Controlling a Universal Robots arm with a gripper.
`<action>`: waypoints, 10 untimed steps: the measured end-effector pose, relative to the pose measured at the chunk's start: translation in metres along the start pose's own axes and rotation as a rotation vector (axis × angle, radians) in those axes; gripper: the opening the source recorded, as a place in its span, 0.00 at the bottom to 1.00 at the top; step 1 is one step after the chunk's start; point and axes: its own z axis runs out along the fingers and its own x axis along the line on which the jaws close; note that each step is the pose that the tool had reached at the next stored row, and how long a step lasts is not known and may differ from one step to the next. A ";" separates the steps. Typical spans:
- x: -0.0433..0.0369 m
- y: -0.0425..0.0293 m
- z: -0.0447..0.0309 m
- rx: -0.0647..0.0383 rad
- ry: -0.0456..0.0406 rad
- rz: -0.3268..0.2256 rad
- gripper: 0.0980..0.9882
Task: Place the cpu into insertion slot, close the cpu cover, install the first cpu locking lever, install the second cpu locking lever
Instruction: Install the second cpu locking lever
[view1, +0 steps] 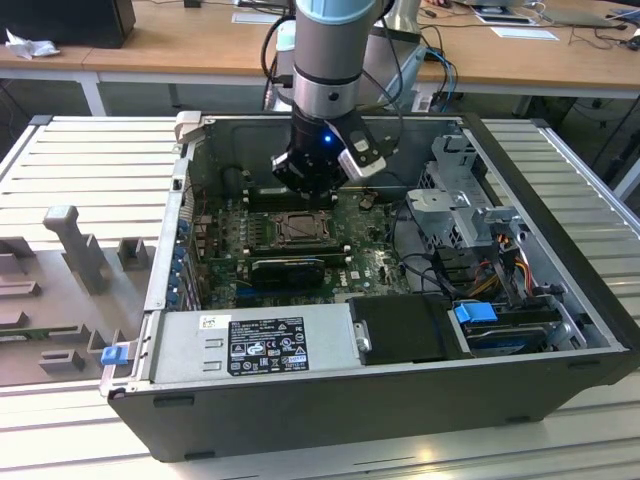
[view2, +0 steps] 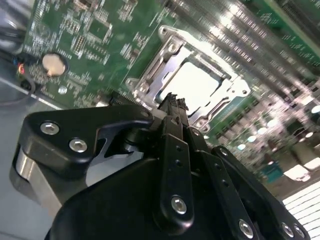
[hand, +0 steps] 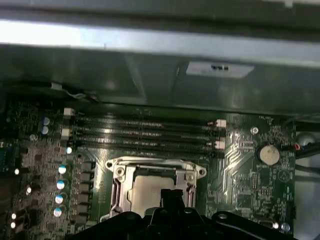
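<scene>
A big dark computer case (view1: 400, 400) lies open on its side on the ribbed metal worktop (view1: 90, 160), and the arm (view1: 325, 60) reaches straight down into it. Inside, the green motherboard (view1: 370, 265) fills the floor of the case, with the grey power supply (view1: 255, 345) along the near wall and a metal drive cage (view1: 460, 200) towards the exterior view's right.

Down to the socket now. The insertion slot (view1: 300, 230) sits in the middle of the board, just beside the long black memory slots (hand: 145, 132) that run between it and the case wall. In both wrist views the cpu (hand: 150, 190) lies flat inside the slot, its pale metal face (view2: 192, 85) showing through the window of the cpu cover (view2: 165, 37). That silver frame lies down flat around the chip, its edges (hand: 152, 162) bright under the light.

The gripper (view2: 172, 100) hangs right above the near edge of the socket, and the black fingers (view2: 175, 150) are pressed together at the tips with nothing between them. In the first wrist view those tips (hand: 172, 195) overlap the cpu's lower edge; whether they touch the metal I can't tell.

Smallest of all, a round coin battery (hand: 269, 154) sits on the board off to one side of the socket, well apart from the fingers.
</scene>
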 end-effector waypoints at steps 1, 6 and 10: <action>0.0003 -0.0034 -0.0004 0.000 0.0000 0.000 0.01; 0.0015 -0.0206 -0.0019 0.000 0.0042 0.000 0.01; 0.0027 -0.0365 -0.0033 -0.001 0.0165 0.002 0.01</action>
